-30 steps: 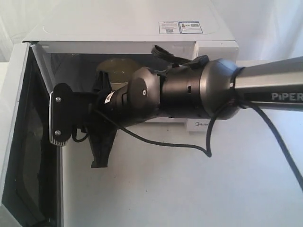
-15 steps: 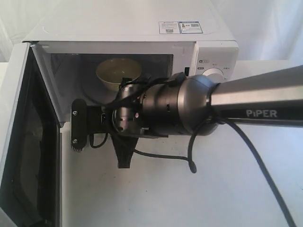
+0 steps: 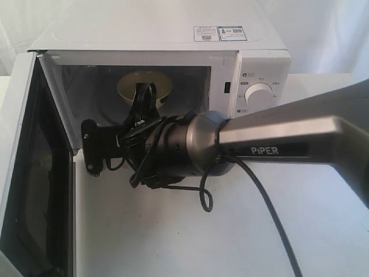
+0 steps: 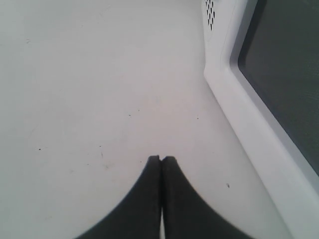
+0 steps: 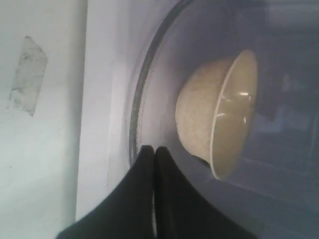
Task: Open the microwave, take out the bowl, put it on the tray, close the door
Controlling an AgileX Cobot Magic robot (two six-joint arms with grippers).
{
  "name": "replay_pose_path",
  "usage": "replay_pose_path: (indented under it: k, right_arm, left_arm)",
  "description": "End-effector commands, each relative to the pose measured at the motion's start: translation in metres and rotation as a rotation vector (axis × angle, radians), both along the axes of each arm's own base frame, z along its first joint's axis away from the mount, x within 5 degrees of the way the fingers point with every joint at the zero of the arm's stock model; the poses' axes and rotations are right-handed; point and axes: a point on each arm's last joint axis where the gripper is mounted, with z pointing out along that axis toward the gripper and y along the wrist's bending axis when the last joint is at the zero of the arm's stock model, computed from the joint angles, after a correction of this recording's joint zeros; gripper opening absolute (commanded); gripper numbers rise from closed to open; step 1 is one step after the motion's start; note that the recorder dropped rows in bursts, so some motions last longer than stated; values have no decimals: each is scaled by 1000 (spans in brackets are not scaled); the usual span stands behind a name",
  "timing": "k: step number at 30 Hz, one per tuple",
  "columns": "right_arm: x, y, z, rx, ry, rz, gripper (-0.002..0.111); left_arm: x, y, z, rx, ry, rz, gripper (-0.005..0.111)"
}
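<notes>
Nearest in the exterior view: right arm [image 3: 288, 144], silver and black, cut off at the picture's right border and stretched across the middle above the tabletop [image 3: 173, 231]. Black cable [image 3: 262, 199] looping down from it. Lower front of the oven and lower part of the control panel hidden behind its wrist.

Right hand [image 5: 153, 148]: in the right wrist view, black fingers pressed together, closed on nothing, tips at the rim of the glass turntable [image 5: 144, 89], apart from the bowl. In the exterior view only a dark shape rising in front of the cavity, tips hard to make out.

Left hand [image 4: 160, 158]: out of the exterior view. In the left wrist view, fingers shut tip to tip, empty, over bare tabletop, near but clear of the door's white frame and dark window.

Door [image 3: 23, 173]: swung wide open toward the tabletop's left edge, lower corner cut off, handle not to be made out.

Farther back: microwave [image 3: 161, 34] toward the tabletop's far edge, cavity open. Bowl [image 3: 130, 86] inside, upright on the turntable, deep in the cavity, its middle covered by the hand. One round dial [image 3: 259, 95] showing, stickers [image 3: 219, 33] on top, print too small to read.
</notes>
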Motion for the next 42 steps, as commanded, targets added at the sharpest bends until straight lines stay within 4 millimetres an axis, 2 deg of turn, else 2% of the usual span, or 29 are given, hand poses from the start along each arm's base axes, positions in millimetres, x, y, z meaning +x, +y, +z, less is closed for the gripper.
replay_pose_path:
  k: [1,5,12,17,24,29,33,39,42]
  right_arm:
    - [2,5,6,23,-41,16,0]
    - [4,7,8,101,-34,-32,1]
    - [8,3,7,111,-23,-26,27]
    - [16,-5,7,111,-24,-46,28]
    - [17,-5,6,153,2,-41,44]
    - [20,-6,1,148,3,-41,45]
    - [26,-5,-9,179,20,-82,58]
    - [28,-10,-1,143,-46,-113,59]
    - [28,-8,2,136,-67,-72,59]
  left_arm:
    - [0,0,-1,-9,-1,3,0]
    - [0,0,-1,-9,-1,3,0]
    - [0,0,-1,-9,-1,3,0]
    - [0,0,-1,-9,-1,3,0]
    - [0,0,-1,-9,-1,3,0]
    - [0,0,-1,-9,-1,3,0]
    - [0,0,-1,-9,-1,3,0]
    - [0,0,-1,-9,-1,3,0]
    - [0,0,-1,-9,-1,3,0]
